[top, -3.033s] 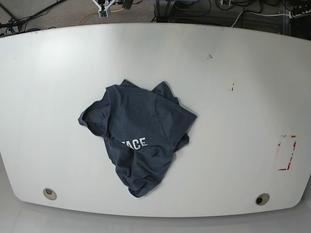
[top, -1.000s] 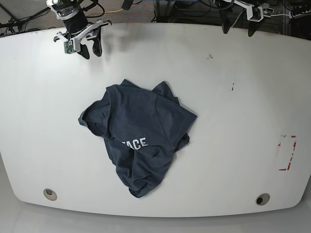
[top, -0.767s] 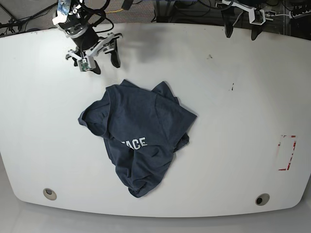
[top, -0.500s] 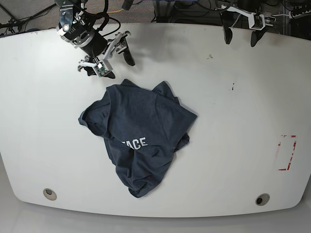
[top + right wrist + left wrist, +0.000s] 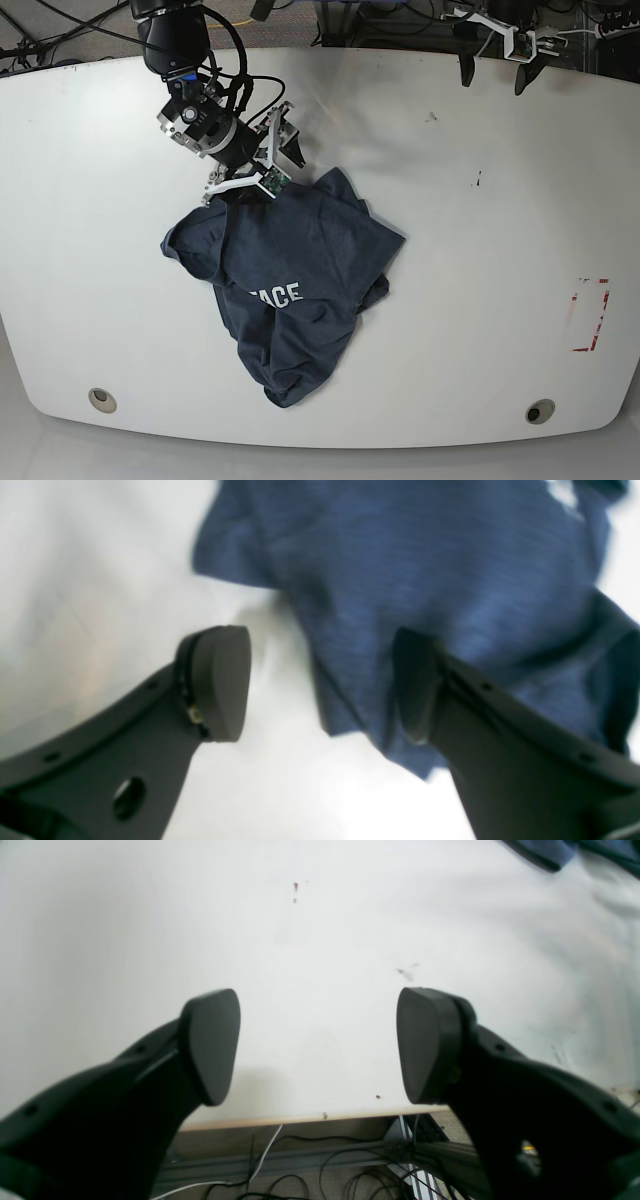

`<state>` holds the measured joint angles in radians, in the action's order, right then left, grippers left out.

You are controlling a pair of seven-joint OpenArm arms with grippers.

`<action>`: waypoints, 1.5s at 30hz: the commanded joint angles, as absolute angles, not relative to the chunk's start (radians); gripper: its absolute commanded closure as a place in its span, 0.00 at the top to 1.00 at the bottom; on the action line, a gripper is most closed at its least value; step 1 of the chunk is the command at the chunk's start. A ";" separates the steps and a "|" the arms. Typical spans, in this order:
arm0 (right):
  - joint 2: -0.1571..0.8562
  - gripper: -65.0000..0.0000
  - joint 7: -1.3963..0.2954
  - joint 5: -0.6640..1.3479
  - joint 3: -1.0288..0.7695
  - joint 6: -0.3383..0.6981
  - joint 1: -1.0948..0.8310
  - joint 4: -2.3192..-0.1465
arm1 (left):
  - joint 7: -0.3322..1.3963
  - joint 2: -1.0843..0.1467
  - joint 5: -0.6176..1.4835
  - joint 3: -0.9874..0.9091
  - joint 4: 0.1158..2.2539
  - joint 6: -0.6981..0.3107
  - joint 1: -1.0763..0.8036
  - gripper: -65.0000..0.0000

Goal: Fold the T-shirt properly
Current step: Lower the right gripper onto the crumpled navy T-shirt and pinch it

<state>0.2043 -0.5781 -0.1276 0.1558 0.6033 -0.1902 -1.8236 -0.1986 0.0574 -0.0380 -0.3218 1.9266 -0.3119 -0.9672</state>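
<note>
The dark navy T-shirt (image 5: pixel 290 280) lies crumpled at the table's middle, with white letters "ACE" (image 5: pixel 278 296) showing. My right gripper (image 5: pixel 262 172) is open at the shirt's far edge. In the right wrist view the blurred blue shirt (image 5: pixel 425 570) fills the top right. Its hem reaches down between the open fingers (image 5: pixel 217 680), and whether they touch the cloth I cannot tell. My left gripper (image 5: pixel 493 72) is open and empty over the table's far edge. In the left wrist view its gripper (image 5: pixel 317 1045) hangs over bare table, with a shirt corner (image 5: pixel 550 852) at top right.
The white table (image 5: pixel 480 250) has two round holes near its front edge (image 5: pixel 102 399) (image 5: pixel 540 410). A red tape mark (image 5: pixel 590 315) is at the right. Small dark specks (image 5: pixel 478 181) mark the far right surface. Cables (image 5: pixel 325 1170) lie behind the far edge.
My right arm has swept from the far left corner down and right to the shirt's far edge, gripper now open wider. My left arm has risen and come into view over the table's far edge. The shirt has not moved.
</note>
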 commanded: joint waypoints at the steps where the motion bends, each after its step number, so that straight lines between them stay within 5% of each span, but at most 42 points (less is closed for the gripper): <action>1: 0.200 0.65 -0.559 -0.131 0.168 0.591 -0.139 -1.799 | -0.225 0.056 -0.033 -0.328 1.939 -0.311 -0.983 0.71; 15: 0.191 0.63 -0.461 -0.139 0.263 0.581 -0.018 -1.561 | -0.225 0.054 -0.035 -0.328 1.939 -0.311 -0.983 0.71; 23: 0.191 0.25 -0.458 -0.139 0.260 0.581 0.002 -1.518 | -0.225 0.054 -0.033 -0.329 1.911 -0.311 -0.984 0.71; 33: 0.191 0.20 -0.464 -0.139 0.260 0.581 -0.016 -1.603 | -0.228 0.054 -0.031 -0.328 1.844 -0.311 -0.983 0.71; 37: 0.194 0.00 -0.476 -0.139 0.260 0.581 -0.021 -1.639 | -0.228 0.054 -0.031 -0.326 1.848 -0.311 -0.983 0.71; 45: 0.196 0.00 -0.622 -0.139 0.246 0.581 -0.021 -1.853 | -0.226 0.054 -0.033 -0.321 1.853 -0.311 -0.938 0.71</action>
